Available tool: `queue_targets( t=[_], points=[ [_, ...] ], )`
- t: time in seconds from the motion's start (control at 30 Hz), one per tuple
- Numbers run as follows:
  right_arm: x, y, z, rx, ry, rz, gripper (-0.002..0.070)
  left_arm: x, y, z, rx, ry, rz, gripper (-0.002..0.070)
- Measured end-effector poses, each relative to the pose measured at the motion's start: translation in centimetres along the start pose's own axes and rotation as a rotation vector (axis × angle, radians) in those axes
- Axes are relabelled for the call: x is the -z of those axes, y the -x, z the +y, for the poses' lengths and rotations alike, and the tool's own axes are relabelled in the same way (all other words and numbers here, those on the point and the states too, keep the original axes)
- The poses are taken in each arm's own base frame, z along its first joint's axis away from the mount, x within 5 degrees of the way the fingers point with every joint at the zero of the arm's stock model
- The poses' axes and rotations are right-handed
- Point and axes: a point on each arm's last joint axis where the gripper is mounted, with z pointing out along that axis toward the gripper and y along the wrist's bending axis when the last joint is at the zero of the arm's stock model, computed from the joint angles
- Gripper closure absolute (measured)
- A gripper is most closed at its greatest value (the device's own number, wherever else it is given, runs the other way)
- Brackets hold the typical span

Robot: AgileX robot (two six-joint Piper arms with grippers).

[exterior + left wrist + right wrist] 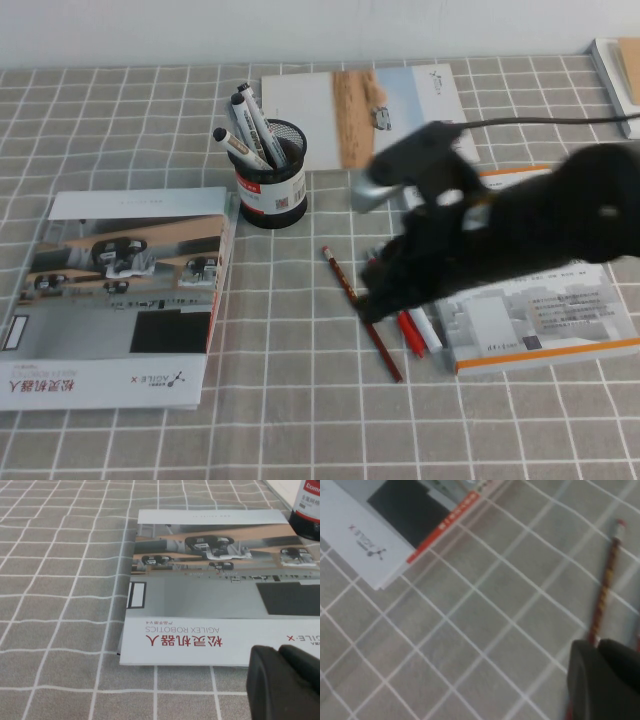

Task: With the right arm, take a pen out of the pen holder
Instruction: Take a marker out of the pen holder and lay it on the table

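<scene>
High view: right gripper (368, 308) pressed together, empty, low beside pencil (345, 280). Pen holder (272, 185) far-left of it, pens (250, 125) inside, untouched. Step: approach. Next: lift, swing over holder, spread jaws round one pen. Left gripper (281, 680) closed, parked at brochure (210, 595) near edge, left side.

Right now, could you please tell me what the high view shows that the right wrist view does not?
Only high view: the pen holder, markers inside, and the orange-edged book. Only right wrist view: nothing extra. Both: the pencil, the left booklet and the right gripper, shut, low beside the pencil. The left gripper, shut, shows in neither; it hovers by that booklet.
</scene>
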Motion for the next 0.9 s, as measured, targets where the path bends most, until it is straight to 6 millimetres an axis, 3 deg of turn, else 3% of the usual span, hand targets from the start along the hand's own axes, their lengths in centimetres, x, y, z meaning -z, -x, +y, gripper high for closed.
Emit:
queue_targets(
  t=[0.27,0.57,0.7,0.9],
  points=[
    [-5.3,4.5,3.3,0.189,0.020,-0.018,0.0688,0.0,0.0,0.0,0.000,0.000,0.000,0.0680],
    [-8.9,8.6,3.3,0.382,-0.057,-0.189,0.0678,0.0,0.0,0.0,0.000,0.000,0.000,0.0680],
    [-10.5,9.4,3.0,0.470,-0.100,-0.300,0.0596,0.0,0.0,0.0,0.000,0.000,0.000,0.0680],
    [-13.0,9.6,2.6,0.517,-0.157,-0.433,0.0365,0.0,0.0,0.0,0.000,0.000,0.000,0.0680]
  ],
)
